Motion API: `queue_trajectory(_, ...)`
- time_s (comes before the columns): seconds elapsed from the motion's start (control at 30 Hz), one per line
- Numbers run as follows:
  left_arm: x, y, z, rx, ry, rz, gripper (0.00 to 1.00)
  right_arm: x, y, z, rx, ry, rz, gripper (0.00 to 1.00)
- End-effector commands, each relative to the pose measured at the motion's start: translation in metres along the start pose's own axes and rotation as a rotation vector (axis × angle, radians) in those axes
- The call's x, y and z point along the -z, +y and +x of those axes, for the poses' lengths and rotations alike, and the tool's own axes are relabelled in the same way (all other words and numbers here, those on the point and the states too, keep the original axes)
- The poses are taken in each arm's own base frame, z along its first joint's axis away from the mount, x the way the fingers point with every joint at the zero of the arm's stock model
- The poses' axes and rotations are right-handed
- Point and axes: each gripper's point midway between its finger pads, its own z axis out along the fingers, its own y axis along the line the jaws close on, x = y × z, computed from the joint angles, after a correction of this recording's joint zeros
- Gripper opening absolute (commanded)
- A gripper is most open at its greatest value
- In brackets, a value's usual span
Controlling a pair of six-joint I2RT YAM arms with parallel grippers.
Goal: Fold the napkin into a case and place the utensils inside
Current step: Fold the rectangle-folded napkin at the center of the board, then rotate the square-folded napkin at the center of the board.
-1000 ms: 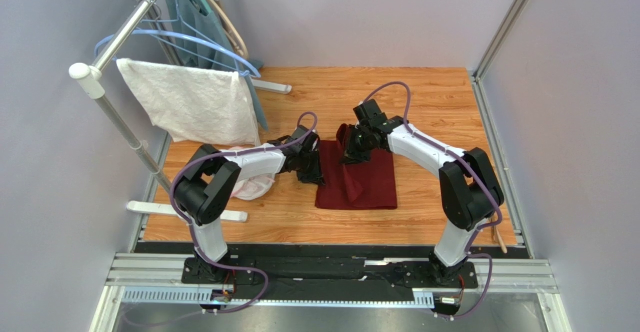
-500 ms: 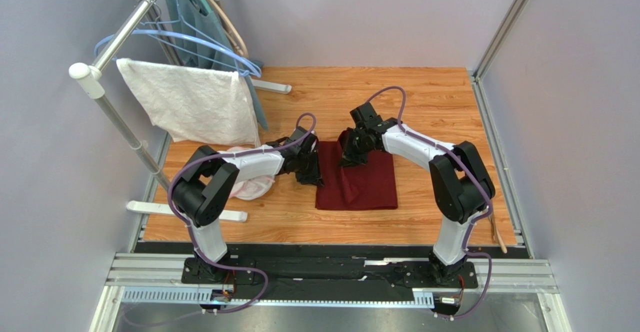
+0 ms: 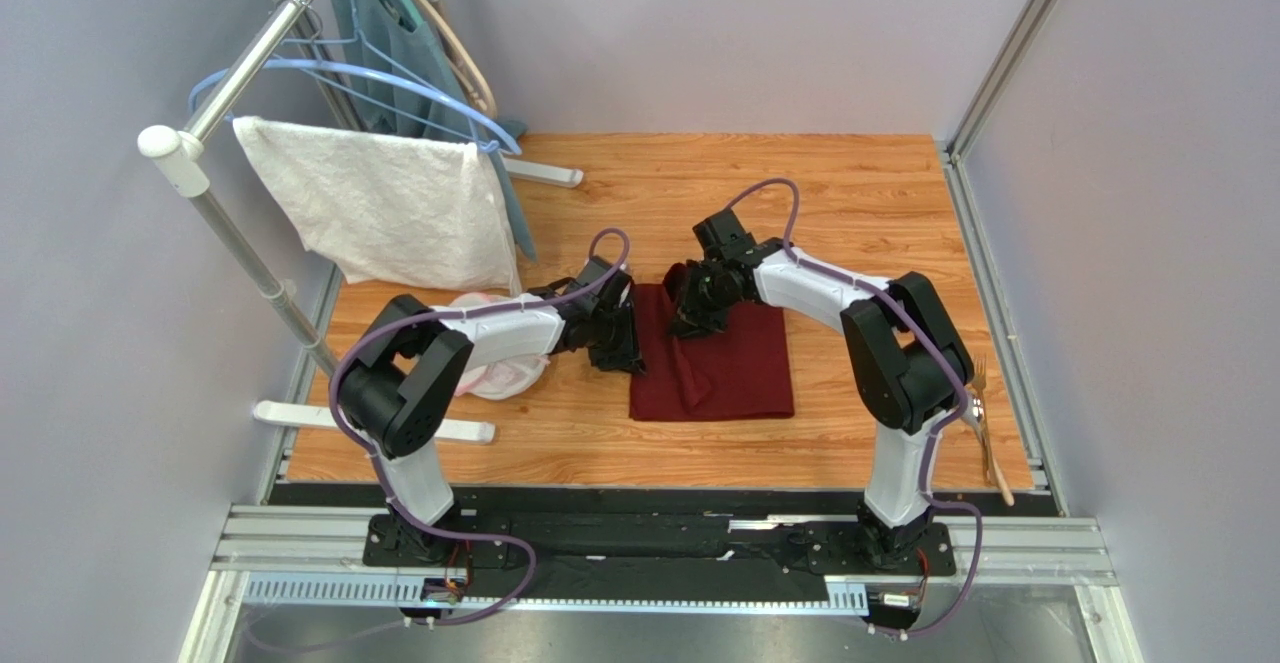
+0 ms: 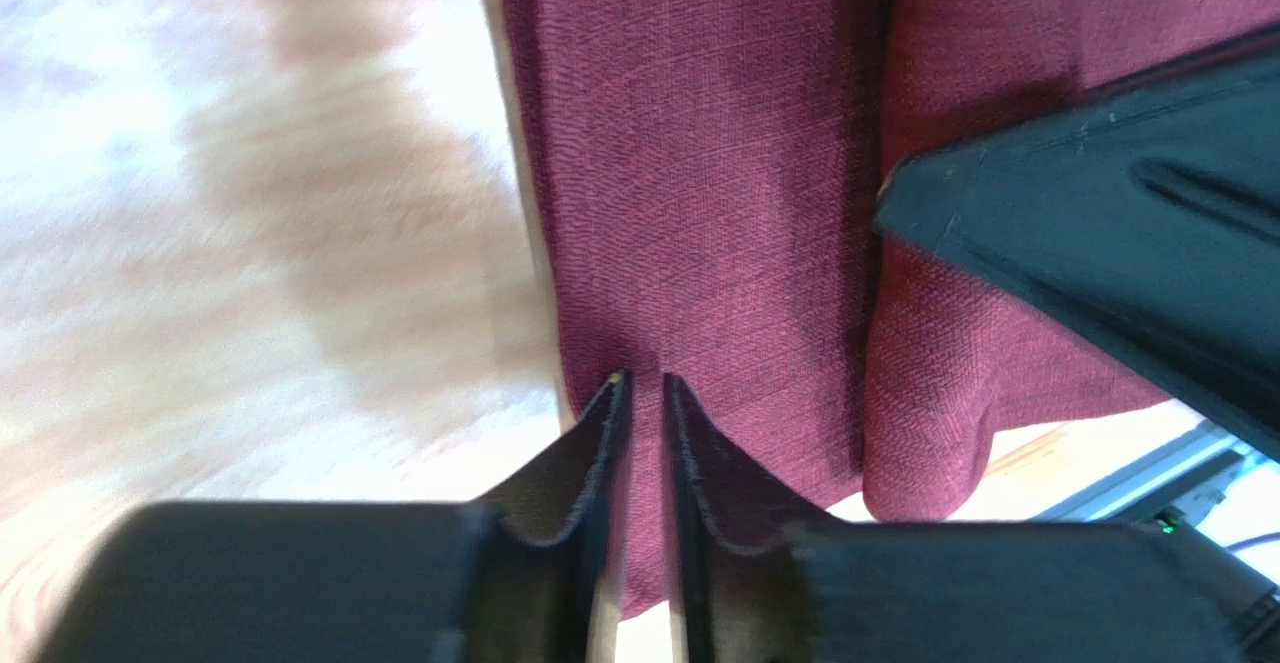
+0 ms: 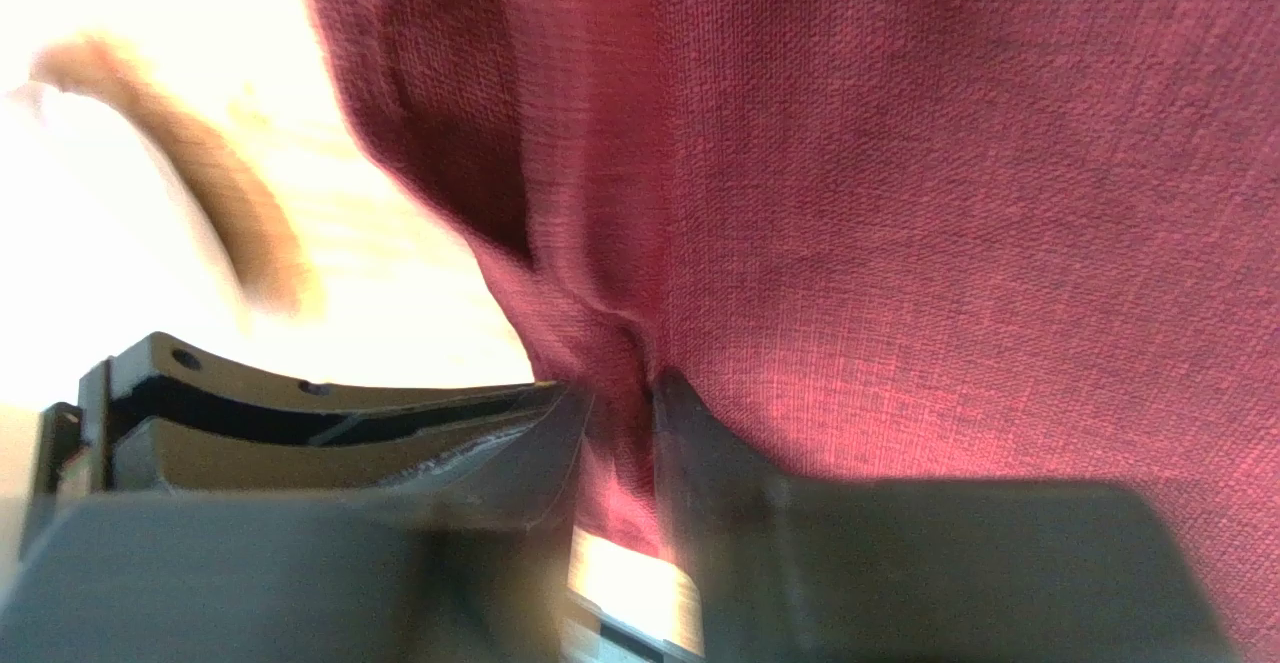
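Note:
The maroon napkin (image 3: 721, 371) lies folded on the wooden table between both arms. Its far left part is bunched up and lifted. My left gripper (image 3: 621, 342) is at the napkin's left edge, its jaws shut on the cloth edge (image 4: 642, 393). My right gripper (image 3: 694, 312) is over the napkin's far left corner. It is slightly open at a raised fold of the napkin (image 5: 619, 401), which hangs over the lower layer. The utensils (image 3: 987, 450) lie at the table's right edge by the right arm's base; their heads and tan handles show.
A white textured towel (image 3: 383, 206) hangs on a rack at the left with blue hangers (image 3: 376, 78). A pale cloth (image 3: 504, 375) lies under the left arm. The rack's white foot (image 3: 376, 423) lies along the table's near left. Grey walls close in both sides.
My right gripper has moved down at the raised napkin fold. My left gripper has barely shifted.

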Motion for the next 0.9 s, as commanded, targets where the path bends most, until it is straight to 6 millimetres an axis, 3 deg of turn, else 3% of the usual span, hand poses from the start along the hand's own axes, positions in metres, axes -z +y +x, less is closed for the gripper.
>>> queue_trajectory(0.0,0.026,0.008,0.000,-0.006,-0.058,-0.039,0.24,0.020,0.047,-0.016,0.135,-0.032,-0.175,0.47)
queue_trajectory(0.07,0.039,0.012,-0.004,-0.016,-0.091,-0.060,0.30,0.046,0.049,-0.025,0.179,-0.082,-0.187,0.65)
queue_trajectory(0.13,0.059,0.009,-0.010,-0.029,-0.132,-0.058,0.34,0.078,0.055,-0.030,0.225,-0.130,-0.229,0.69)
queue_trajectory(0.27,0.088,-0.009,-0.021,-0.043,-0.181,0.001,0.35,0.108,0.021,-0.034,0.225,-0.178,-0.188,0.75)
queue_trajectory(0.43,0.088,-0.031,-0.032,-0.103,-0.165,0.058,0.32,0.097,-0.024,-0.014,0.202,-0.164,-0.118,0.65)
queue_trajectory(0.57,0.069,-0.052,-0.037,-0.133,-0.088,0.116,0.30,0.088,-0.038,0.000,0.201,-0.131,-0.107,0.53)
queue_trajectory(0.73,0.061,-0.037,-0.036,-0.145,-0.085,0.049,0.34,0.087,-0.050,0.012,0.209,-0.117,-0.095,0.48)
queue_trajectory(0.87,0.055,-0.024,-0.013,-0.145,-0.010,0.033,0.34,0.086,-0.067,0.023,0.214,-0.113,-0.050,0.38)
